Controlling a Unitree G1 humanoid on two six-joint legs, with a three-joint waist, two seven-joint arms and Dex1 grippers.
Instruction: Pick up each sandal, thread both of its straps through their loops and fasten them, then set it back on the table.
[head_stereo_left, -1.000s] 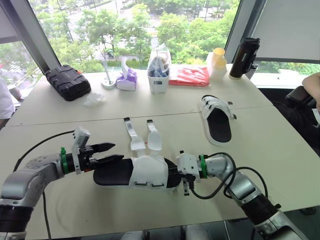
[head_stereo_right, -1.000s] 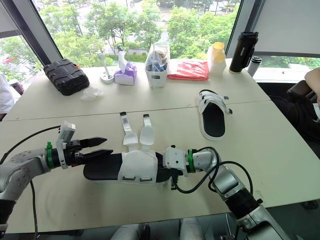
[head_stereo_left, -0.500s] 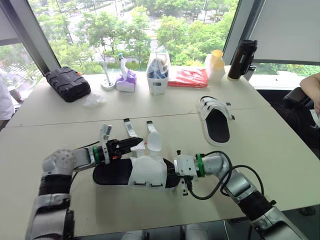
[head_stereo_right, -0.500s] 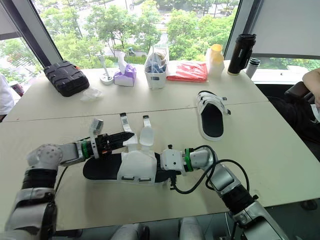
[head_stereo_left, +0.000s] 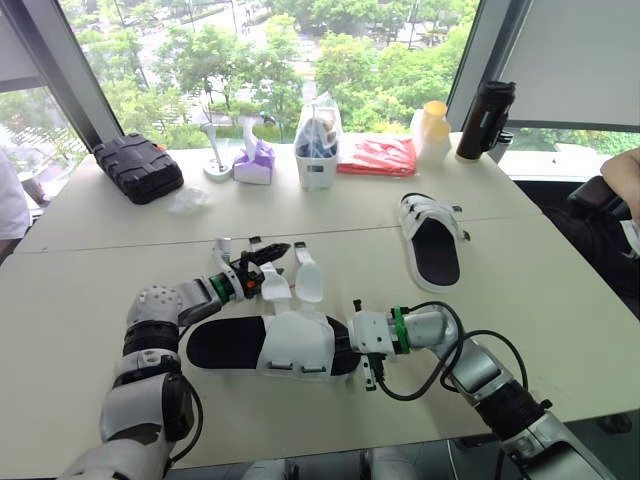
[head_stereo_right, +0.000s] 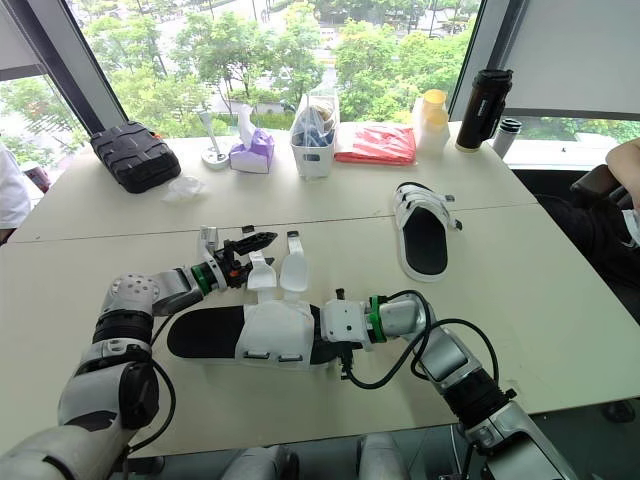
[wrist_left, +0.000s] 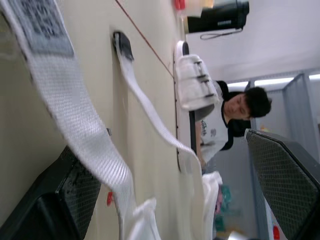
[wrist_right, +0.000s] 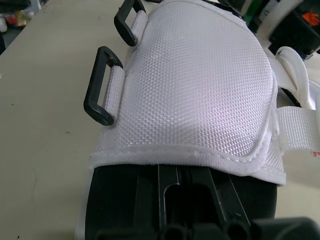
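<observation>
The sandal (head_stereo_left: 268, 345) lies flat on the table (head_stereo_left: 520, 300) with my right pincer (head_stereo_left: 347, 346) over the insole at one end. That pincer looks shut with no sole between its fingers, though black fingers against black rubber leave me a little unsure. From the right wrist camera I get what the head cameras barely show: the white mesh upper close up, with two black loops (wrist_right: 102, 87) along its edge on the side away from the straps.

Both straps lie unfastened on the table, on the far side of the sandal. My left pincer (head_stereo_left: 275, 250) sits over the first strap (head_stereo_left: 265, 278), and the second strap (head_stereo_left: 306, 278) lies just to that pincer's right. The head cameras don't settle the grip. The left wrist camera does: the fingers (wrist_left: 55, 200) stand wide apart, the first strap runs between them close to one finger, and nothing is pinched.

The other sandal (head_stereo_left: 435, 240) rests beyond and to the right of my right pincer, well apart from it. The left wrist camera also shows a person (wrist_left: 225, 125) seated past that sandal.

Along the far edge, well beyond both pincers, stand a black case (head_stereo_left: 138, 167), a purple tissue box (head_stereo_left: 253, 165), a white tub (head_stereo_left: 317, 150), a red bag (head_stereo_left: 378, 155), a yellow-capped bottle (head_stereo_left: 432, 128) and a black flask (head_stereo_left: 487, 118).
</observation>
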